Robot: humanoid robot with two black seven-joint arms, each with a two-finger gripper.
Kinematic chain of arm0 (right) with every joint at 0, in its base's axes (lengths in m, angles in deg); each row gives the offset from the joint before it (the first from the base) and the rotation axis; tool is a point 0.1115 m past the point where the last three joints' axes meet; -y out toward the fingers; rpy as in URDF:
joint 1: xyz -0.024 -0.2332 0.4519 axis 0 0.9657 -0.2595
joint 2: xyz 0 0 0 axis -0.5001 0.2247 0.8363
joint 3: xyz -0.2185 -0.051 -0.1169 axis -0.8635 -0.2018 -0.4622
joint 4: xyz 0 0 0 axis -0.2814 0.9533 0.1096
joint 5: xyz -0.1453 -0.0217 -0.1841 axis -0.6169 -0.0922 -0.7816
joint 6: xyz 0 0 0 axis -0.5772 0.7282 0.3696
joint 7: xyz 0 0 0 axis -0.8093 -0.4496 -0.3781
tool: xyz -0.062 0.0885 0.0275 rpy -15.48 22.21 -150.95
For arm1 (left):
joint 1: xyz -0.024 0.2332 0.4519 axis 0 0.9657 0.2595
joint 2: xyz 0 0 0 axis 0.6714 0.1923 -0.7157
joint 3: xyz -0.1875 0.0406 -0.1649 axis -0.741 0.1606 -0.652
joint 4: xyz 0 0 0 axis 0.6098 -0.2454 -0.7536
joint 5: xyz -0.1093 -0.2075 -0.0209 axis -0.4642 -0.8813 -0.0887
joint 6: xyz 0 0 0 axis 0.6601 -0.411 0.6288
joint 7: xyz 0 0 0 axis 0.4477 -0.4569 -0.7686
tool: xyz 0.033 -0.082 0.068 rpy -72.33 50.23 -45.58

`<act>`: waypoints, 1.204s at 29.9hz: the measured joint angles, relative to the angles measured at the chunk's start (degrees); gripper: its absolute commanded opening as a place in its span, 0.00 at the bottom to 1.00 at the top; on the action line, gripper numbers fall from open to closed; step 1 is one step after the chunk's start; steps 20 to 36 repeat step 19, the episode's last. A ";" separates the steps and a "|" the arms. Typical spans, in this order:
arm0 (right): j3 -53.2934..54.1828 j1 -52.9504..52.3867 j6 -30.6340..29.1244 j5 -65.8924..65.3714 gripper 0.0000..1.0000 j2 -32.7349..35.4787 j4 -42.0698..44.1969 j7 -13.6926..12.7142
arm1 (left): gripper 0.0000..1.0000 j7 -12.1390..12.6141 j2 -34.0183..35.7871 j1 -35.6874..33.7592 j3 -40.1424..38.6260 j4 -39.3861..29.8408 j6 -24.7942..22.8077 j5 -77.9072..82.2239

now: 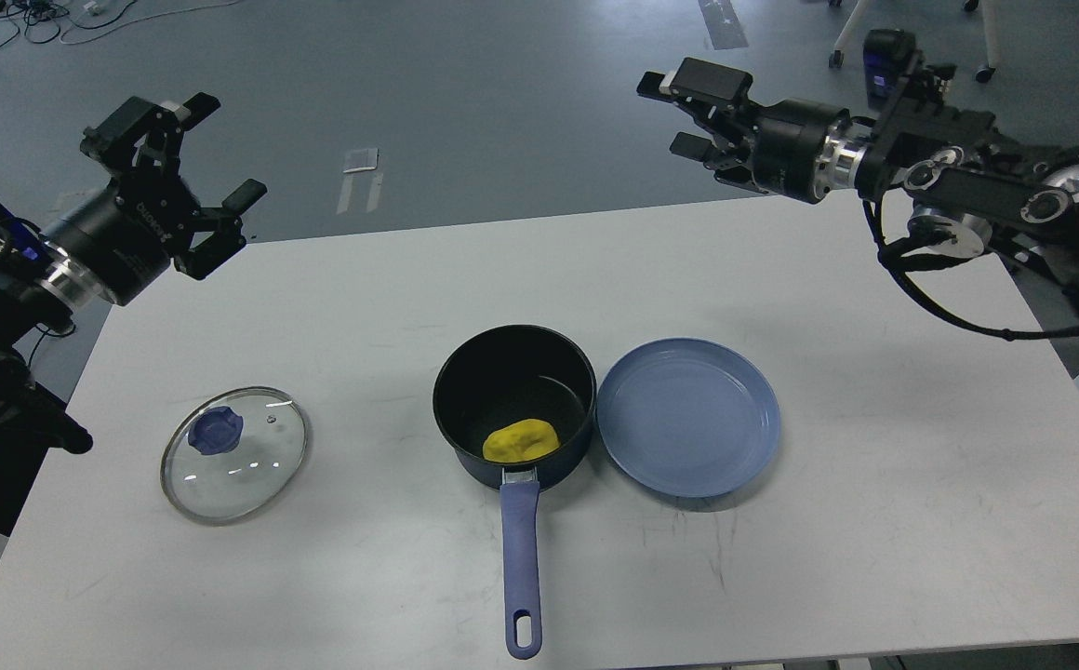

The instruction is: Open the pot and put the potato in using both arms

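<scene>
Spreading across most of the view, the white table (874, 465) carries everything else. Next in size are the two black arms, both raised clear of the surface: the right arm (986, 186) reaches in from the far right, and the left arm (37, 270) comes in from the far left edge. The flat blue plate (688, 416) lies right of centre with nothing on it, its rim touching or just beside the pot. The pot (513, 402) stands uncovered at the middle of the table, its long purple-blue handle pointing toward the near edge. A glass lid (235, 453) with a blue knob lies flat on the table well to the left of the pot. The left gripper (209, 154) hangs above the far left corner, fingers spread wide with nothing between them. The right gripper (674, 116) points left beyond the far edge of the table, its fingers likewise wide apart and bare. Smallest, the potato (521, 439) rests inside the pot on its black floor, against the near wall.
</scene>
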 measured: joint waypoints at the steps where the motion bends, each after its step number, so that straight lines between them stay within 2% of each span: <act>1: 2.85 2.42 -0.09 1.42 0.98 -0.12 0.63 0.00 | 0.98 0.00 -0.51 0.54 -0.53 0.14 0.00 0.01; 5: 12.67 10.42 -0.52 6.58 0.98 -1.52 2.65 0.00 | 0.98 0.00 -3.66 3.42 -3.13 1.92 0.00 0.02; 9: 17.28 15.65 -1.22 7.97 0.99 -3.62 3.44 0.00 | 0.98 0.00 -6.93 5.55 -4.97 4.02 0.01 0.08; 15: 18.24 20.08 -5.08 8.03 1.00 -4.39 3.56 0.00 | 0.98 0.00 -10.09 8.00 -6.43 6.08 0.01 0.10; 36: 18.33 21.11 -5.37 8.02 1.00 -4.21 3.39 0.00 | 0.98 0.00 -11.62 9.35 -6.76 6.82 0.01 0.18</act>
